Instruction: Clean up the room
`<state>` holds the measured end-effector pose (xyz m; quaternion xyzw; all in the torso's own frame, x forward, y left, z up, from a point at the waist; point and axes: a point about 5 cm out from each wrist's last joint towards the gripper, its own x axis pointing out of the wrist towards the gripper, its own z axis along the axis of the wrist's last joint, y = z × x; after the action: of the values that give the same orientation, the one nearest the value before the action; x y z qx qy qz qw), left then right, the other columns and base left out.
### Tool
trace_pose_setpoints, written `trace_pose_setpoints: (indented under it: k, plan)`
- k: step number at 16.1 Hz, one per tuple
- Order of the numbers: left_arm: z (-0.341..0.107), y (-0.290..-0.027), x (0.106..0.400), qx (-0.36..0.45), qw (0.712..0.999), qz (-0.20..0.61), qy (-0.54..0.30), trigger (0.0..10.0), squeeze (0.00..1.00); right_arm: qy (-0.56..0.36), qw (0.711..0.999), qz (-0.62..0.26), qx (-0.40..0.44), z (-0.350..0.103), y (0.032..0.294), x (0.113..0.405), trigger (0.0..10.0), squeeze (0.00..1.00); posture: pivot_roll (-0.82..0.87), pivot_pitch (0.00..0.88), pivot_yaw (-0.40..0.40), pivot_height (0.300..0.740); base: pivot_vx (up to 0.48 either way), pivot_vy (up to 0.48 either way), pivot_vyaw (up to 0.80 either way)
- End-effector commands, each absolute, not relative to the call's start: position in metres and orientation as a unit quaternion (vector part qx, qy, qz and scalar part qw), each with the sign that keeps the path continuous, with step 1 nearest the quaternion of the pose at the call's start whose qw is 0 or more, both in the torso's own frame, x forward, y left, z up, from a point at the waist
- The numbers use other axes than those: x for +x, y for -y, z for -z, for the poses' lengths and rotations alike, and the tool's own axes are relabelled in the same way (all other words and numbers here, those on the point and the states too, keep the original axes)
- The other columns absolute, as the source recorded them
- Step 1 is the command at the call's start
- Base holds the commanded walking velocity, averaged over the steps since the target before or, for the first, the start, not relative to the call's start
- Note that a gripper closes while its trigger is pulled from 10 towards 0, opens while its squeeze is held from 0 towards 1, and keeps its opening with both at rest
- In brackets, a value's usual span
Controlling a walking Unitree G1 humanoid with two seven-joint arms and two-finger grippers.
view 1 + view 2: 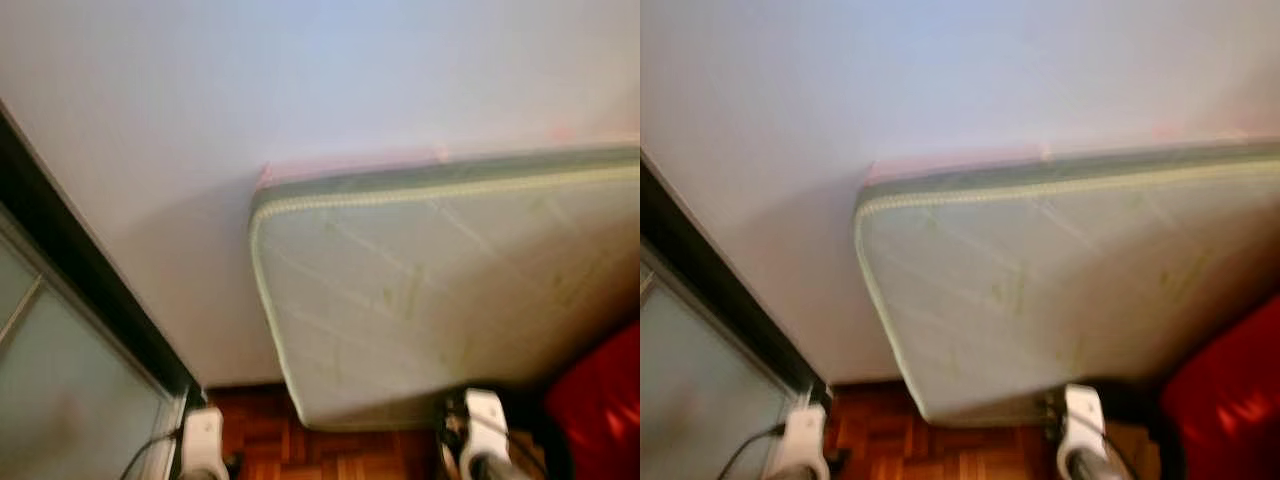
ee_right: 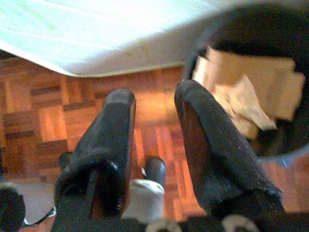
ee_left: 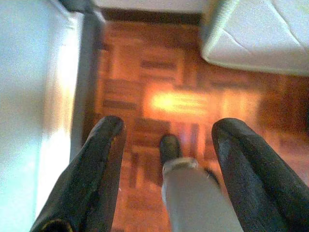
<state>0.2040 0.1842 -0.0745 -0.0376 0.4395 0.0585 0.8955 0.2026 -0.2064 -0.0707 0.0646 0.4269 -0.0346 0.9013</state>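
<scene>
Leaning against the white wall (image 1: 320,90) is one mattress (image 1: 440,300), pale and quilted with a piped edge. Its long axis runs sideways along the wall, and its rounded lower corner rests on the parquet floor (image 3: 164,96).

One dark bin (image 2: 270,53) stands by the mattress, with crumpled tan paper (image 2: 241,96) inside. One red thing (image 1: 600,410), blurred, lies at the robot's right.

Two grippers hang low over the floor. The left gripper (image 3: 166,140) has its two fingers spread wide with nothing between them; the mattress corner lies well ahead of it, off to one side, and a pale glass panel (image 3: 29,96) with a dark frame runs along its other side. The right gripper (image 2: 154,116) has its fingers parted and holds nothing; the bin is just beside one finger, and the mattress edge lies beyond the tips.
</scene>
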Motion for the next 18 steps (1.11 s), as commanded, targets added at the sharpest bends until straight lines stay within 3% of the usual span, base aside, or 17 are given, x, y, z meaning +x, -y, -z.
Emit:
trace_pose_setpoints:
  k: [1,18]
  plan:
    - [0.07,-0.189,0.2109,-0.033,0.901,-0.061,-0.428,10.0,0.0,-0.434,0.897,0.033,0.07,0.0729,0.2028,0.2002,10.0,0.0,-0.13,0.0,0.008,0.74,0.0,0.0,-0.79]
    - [0.0686,-0.1902,0.213,-0.03,0.902,-0.062,-0.426,10.0,0.0,-0.439,0.896,0.029,0.065,0.0723,0.2022,0.2019,10.0,0.0,-0.13,0.0,0.007,0.74,0.0,-0.026,-0.79]
